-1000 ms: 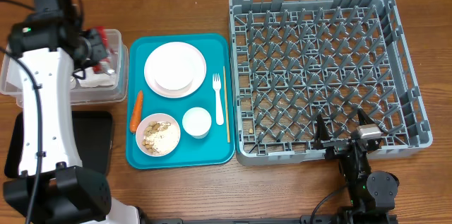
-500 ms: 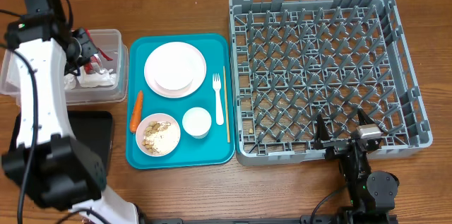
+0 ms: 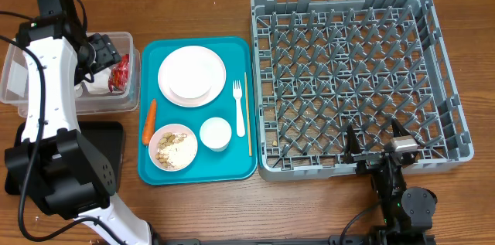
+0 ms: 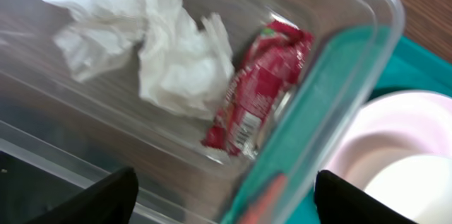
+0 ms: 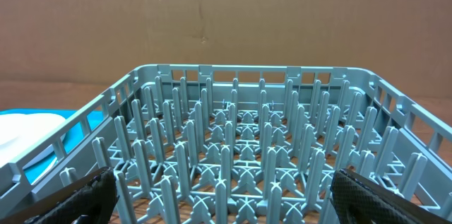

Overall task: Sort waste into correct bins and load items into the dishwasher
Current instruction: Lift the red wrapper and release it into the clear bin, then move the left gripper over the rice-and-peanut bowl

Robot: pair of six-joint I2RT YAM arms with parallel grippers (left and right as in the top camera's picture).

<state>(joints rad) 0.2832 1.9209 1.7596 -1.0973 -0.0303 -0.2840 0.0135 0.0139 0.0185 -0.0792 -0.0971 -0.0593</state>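
Observation:
My left gripper [image 3: 104,48] hangs open over the clear tub [image 3: 15,83], its jaws wide apart and empty [image 4: 226,203]. Below it in the tub [image 4: 353,61] lie the red snack wrapper [image 4: 258,90] [image 3: 120,73] and crumpled white napkins [image 4: 148,40] [image 3: 97,86]. On the teal tray [image 3: 232,169] sit the plate [image 3: 192,75], a bowl of beige scraps [image 3: 174,147], the small cup [image 3: 215,133], the fork [image 3: 238,108], the wooden stick [image 3: 248,113] and the carrot [image 3: 149,121]. My right gripper [image 3: 375,148] is open at the near edge of the grey dish rack [image 3: 356,75] [image 5: 247,146], holding nothing [image 5: 226,196].
The black tray [image 3: 104,152] lies in front of the clear tub, partly under my left arm. The teal tray lies between the tub and the rack. Bare wooden table [image 3: 193,206] runs along the near edge. A brown cardboard wall [image 5: 226,19] stands behind the rack.
My left gripper has opened and let go of the red wrapper, which now lies in the clear tub beside the napkins. The right arm has not moved.

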